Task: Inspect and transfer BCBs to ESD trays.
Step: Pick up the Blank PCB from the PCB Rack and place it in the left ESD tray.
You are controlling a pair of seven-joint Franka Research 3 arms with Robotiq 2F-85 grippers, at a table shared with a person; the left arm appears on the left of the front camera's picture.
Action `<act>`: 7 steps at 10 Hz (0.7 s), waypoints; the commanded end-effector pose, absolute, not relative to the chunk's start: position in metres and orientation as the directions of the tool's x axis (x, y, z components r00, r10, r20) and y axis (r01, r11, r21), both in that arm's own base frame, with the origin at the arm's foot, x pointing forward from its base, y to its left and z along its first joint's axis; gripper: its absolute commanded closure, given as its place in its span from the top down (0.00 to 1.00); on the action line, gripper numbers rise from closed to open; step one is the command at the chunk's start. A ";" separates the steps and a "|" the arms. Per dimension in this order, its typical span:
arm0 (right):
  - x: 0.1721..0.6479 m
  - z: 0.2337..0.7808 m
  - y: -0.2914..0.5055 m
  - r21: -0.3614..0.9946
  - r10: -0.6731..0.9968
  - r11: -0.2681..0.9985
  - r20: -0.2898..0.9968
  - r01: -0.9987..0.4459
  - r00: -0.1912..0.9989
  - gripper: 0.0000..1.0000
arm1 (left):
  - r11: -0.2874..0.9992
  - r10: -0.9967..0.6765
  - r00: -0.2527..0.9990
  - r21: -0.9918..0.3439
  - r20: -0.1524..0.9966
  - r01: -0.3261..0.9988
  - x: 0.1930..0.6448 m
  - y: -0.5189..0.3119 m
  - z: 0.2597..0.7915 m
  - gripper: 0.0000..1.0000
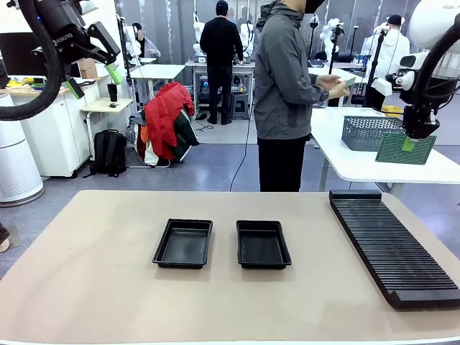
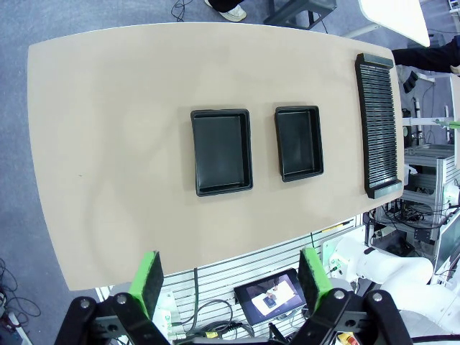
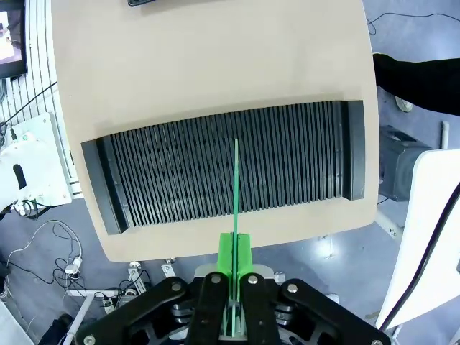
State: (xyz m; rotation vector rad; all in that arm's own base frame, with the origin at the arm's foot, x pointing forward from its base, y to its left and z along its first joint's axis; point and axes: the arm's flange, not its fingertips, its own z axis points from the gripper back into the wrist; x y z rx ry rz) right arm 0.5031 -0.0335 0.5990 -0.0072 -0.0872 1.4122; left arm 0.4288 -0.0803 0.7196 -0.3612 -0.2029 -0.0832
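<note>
BCB (image 1: 392,149): green board, pinched at top edge between pressed-together pads of right gripper (image 1: 408,144). Hanging upright below gripper, raised well above desk (image 1: 86,273). Edge-on in right wrist view (image 3: 236,180), over ribs of slotted black rack (image 1: 392,244), not touching.
ESD trays (image 1: 182,223): two, black, side by side mid-desk, well apart from board.
Left gripper (image 1: 95,80): spread wide, holding nothing, high over desk's left side.
</note>
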 end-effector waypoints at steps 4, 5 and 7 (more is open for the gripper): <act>0.503 0.599 -0.033 -0.055 0.986 0.159 0.056 -0.986 0.156 0.00 | 0.934 -0.042 0.976 -0.338 0.215 0.114 0.429 -0.079 0.719 1.00; 0.503 0.599 -0.033 -0.055 0.986 0.159 0.056 -0.986 0.156 0.00 | 0.934 -0.042 0.976 -0.338 0.215 0.114 0.429 -0.079 0.719 1.00; 0.503 0.599 -0.033 -0.055 0.986 0.159 0.056 -0.986 0.156 0.00 | 0.934 -0.042 0.976 -0.338 0.215 0.114 0.429 -0.079 0.719 1.00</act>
